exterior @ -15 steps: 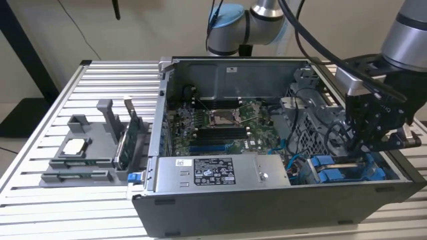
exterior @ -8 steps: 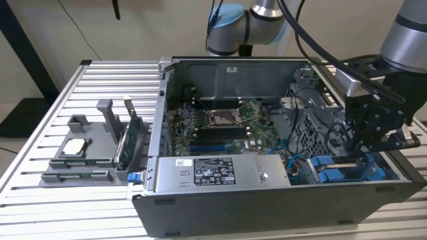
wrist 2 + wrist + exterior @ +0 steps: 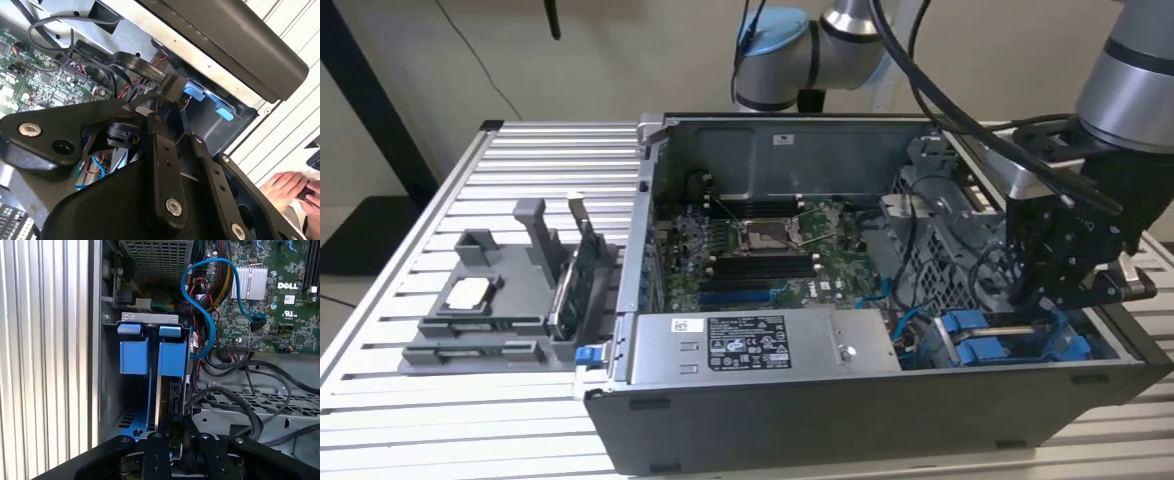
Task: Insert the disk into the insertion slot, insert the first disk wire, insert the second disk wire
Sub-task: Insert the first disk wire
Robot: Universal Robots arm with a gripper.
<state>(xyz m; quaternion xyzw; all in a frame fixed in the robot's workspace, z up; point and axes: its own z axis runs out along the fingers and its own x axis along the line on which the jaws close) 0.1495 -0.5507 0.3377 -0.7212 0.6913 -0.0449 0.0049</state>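
The disk's blue carrier (image 3: 172, 357) stands edge-on inside the insertion slot (image 3: 111, 385), at the case's corner on the exterior view's right (image 3: 987, 348). A second blue carrier tab (image 3: 134, 355) sits beside it. My gripper (image 3: 1041, 300) reaches down into that corner, directly over the carriers. In the second wrist view its fingers (image 3: 160, 150) meet at a black connector (image 3: 172, 87) with thin red and black wires, a disk wire, held close to the blue tabs (image 3: 205, 97). The first wrist view has the fingers (image 3: 156, 455) closed around a dark plug just behind the disk's rear edge.
The grey power-supply box (image 3: 747, 345) lies along the case's front. A blue data cable (image 3: 200, 300) loops between the disk slot and the motherboard, and black cable bundles (image 3: 250, 390) loop over the perforated cage plate (image 3: 260, 401) beside the gripper. A grey parts holder (image 3: 494, 300) stands outside the case. A person's hand (image 3: 290, 187) rests off the table.
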